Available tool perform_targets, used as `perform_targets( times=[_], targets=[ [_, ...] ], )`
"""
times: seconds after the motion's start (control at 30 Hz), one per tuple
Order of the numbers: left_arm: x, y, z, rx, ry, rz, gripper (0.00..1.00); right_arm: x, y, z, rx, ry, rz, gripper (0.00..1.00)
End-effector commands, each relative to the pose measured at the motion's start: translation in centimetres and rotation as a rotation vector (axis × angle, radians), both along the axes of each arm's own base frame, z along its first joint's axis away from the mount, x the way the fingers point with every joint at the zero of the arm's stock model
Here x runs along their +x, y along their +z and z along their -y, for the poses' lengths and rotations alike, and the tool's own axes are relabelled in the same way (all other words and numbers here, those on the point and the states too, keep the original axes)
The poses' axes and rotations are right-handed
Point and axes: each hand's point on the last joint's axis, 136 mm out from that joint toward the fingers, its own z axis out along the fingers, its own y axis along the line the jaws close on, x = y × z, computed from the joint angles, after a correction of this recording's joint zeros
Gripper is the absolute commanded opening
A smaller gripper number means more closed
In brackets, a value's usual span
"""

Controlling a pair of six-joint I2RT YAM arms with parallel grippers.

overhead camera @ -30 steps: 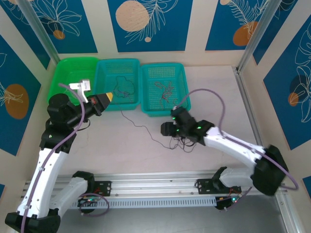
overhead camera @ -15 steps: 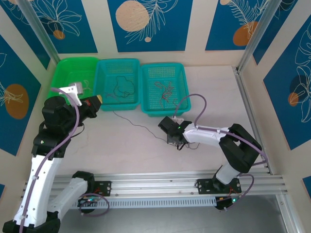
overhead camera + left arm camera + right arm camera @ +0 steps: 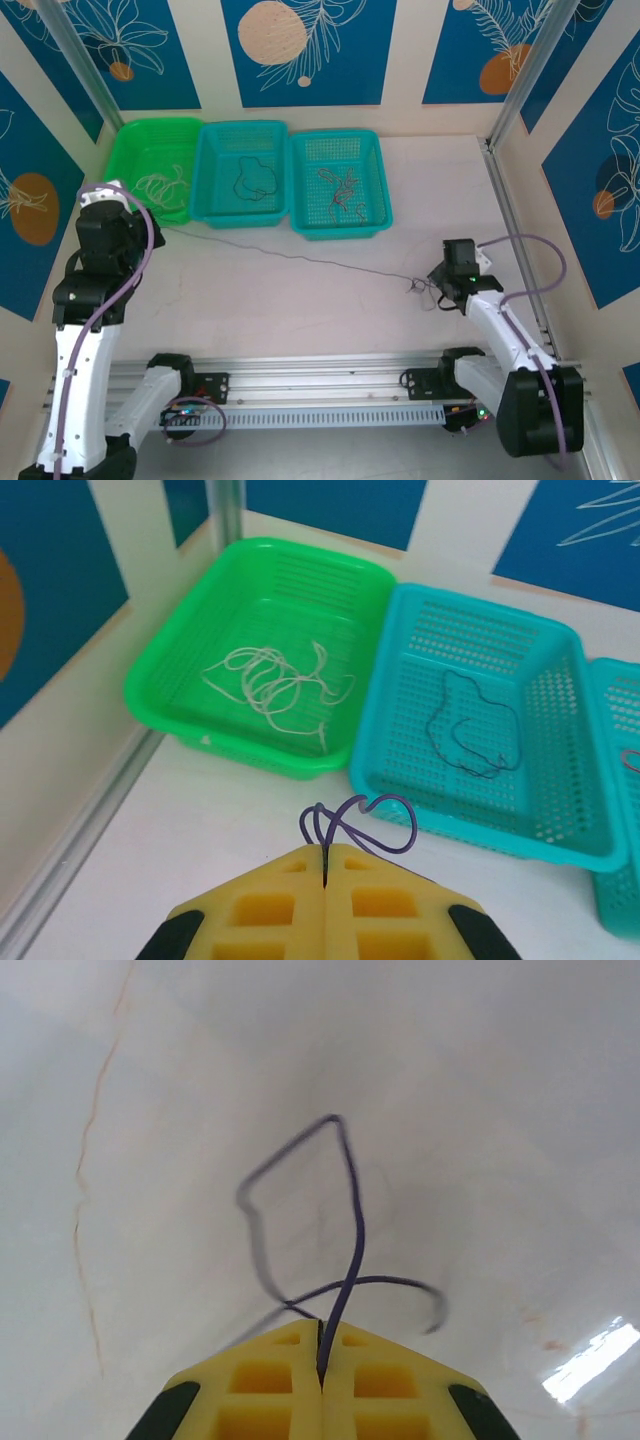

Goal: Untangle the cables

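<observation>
A thin dark wire [image 3: 300, 257] is stretched taut across the bench [image 3: 300, 320]. It runs from the left tool [image 3: 323, 858], just near of the green basket [image 3: 250, 748], to the right tool [image 3: 320, 1332] at the near right. Each tool is pinched tight on it, and a small loop pokes out past the fingertips.

A cream wire [image 3: 270, 685] lies in the green basket, a black wire [image 3: 430, 728] in the middle basket [image 3: 480, 820] and a reddish-brown wire [image 3: 340, 188] in the right basket [image 3: 340, 233].

A small snarl [image 3: 418, 287] sits just beside the right tool. The step looks like drawing this wire out of that last knot. Next, I judge, the left tool should release while the right keeps its hold on the wire.
</observation>
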Motion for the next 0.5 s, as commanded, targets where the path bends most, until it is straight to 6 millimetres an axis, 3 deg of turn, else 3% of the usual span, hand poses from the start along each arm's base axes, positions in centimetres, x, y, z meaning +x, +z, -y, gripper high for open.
perform_targets(
  times=[0.0,0.13,0.3,0.4,0.47],
  targets=[
    [-0.7,0.7,-1.6,0.041,0.056,0.005,0.00,0.4,-0.3,-0.4,0.094,0.028,0.023,0.00],
    [-0.7,0.1,-3.1,0.042,0.115,-0.020,0.00,0.1,-1.0,1.0,0.192,-0.072,0.040,0.00],
    [-0.9,-1.9,-3.7,-0.026,0.134,-0.052,0.00,0.2,0.3,1.9,0.218,-0.082,0.094,0.00],
    [0.5,-3.5,-0.6,-0.144,-0.022,-0.033,0.00,1.0,0.9,0.2,0.244,0.015,0.118,0.00],
    [2.0,-4.4,3.3,-0.276,-0.222,0.000,0.00,1.4,1.1,-1.8,0.246,0.108,0.098,0.00]
  ],
)
